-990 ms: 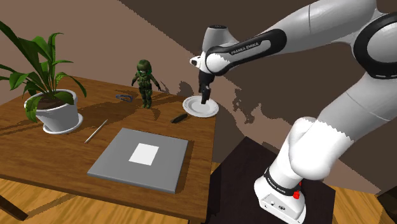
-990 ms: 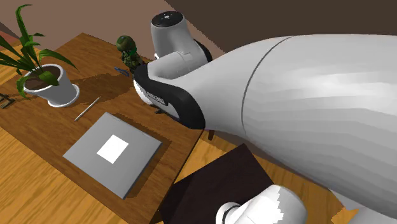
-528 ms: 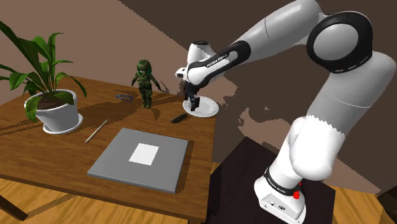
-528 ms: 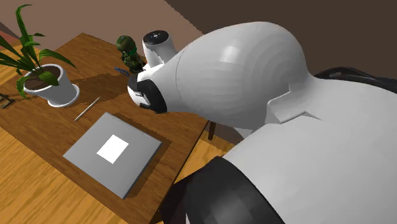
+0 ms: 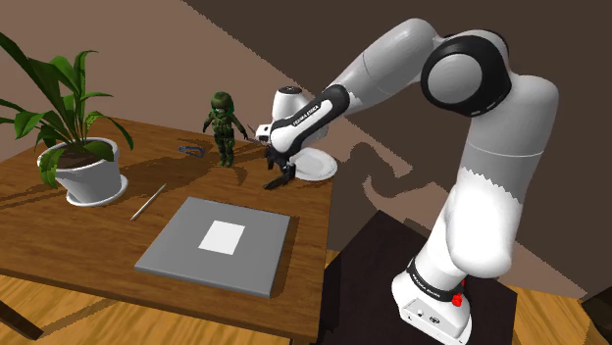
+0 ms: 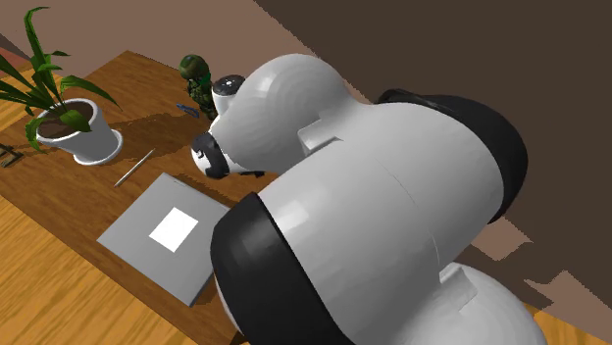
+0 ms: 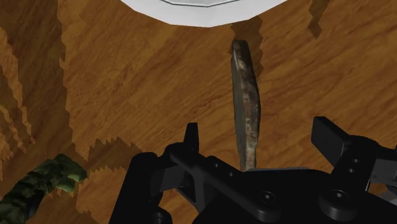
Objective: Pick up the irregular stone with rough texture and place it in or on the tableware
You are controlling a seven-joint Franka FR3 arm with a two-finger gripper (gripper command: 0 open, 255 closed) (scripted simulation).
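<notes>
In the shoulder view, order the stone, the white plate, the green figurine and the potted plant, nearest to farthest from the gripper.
1. Stone, right under the open gripper.
2. White plate, just beside, on the view's right.
3. Green figurine, farther off, leftward.
4. Potted plant, far left.

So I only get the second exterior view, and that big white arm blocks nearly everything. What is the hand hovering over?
Observer: The wrist view shows a long, thin, dark stone lying on the wooden table below the gripper.
Visitor: Has it grabbed it?
Observer: No, the black fingers stand apart, either side of the stone, not touching it.
Visitor: And the dish?
Observer: A white plate lies just beyond the stone's far end, apart from it.
</notes>
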